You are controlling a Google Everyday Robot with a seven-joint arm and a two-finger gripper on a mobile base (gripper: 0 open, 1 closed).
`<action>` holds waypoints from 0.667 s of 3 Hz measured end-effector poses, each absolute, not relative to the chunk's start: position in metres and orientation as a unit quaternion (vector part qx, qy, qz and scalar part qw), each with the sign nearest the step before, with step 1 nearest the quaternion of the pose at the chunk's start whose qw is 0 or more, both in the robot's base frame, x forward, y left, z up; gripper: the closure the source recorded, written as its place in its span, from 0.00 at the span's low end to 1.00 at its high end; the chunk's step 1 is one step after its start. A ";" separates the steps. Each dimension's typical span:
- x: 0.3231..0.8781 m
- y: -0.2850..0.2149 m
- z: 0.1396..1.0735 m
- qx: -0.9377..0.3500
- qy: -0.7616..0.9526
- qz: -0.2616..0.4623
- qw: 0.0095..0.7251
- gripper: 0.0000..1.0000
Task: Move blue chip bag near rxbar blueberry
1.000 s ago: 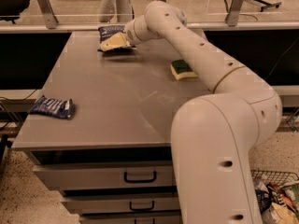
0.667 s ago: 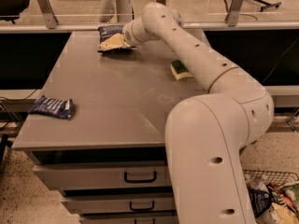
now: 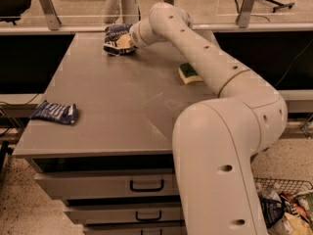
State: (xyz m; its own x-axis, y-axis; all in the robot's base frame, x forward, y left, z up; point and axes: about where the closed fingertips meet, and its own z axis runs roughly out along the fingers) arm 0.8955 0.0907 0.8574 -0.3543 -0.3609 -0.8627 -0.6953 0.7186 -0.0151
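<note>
A gray table (image 3: 122, 106) with drawers stands in a big room. The gripper (image 3: 128, 41) is in the upper left of the frame, at the far edge of the table, right against the blue chip bag (image 3: 113, 35). I cannot tell if it holds the bag or not. This looks like the grabbing step. Next, the bag must be lifted and carried to the lower left, where the blue bar (image 3: 54, 112) lies, well apart from it.

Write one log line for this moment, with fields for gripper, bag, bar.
gripper: at chip bag, far edge | chip bag: far from rxbar | rxbar: front left | sponge: right | status: bag not yet near rxbar
</note>
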 end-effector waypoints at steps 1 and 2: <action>0.886 0.084 0.884 -0.345 0.784 0.173 0.486 0.86; 0.863 0.080 0.922 -0.381 0.752 0.170 0.510 1.00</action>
State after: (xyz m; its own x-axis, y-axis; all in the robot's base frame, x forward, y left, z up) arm 0.8628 0.0800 0.9224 -0.1895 -0.3995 -0.8969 -0.7462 0.6523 -0.1329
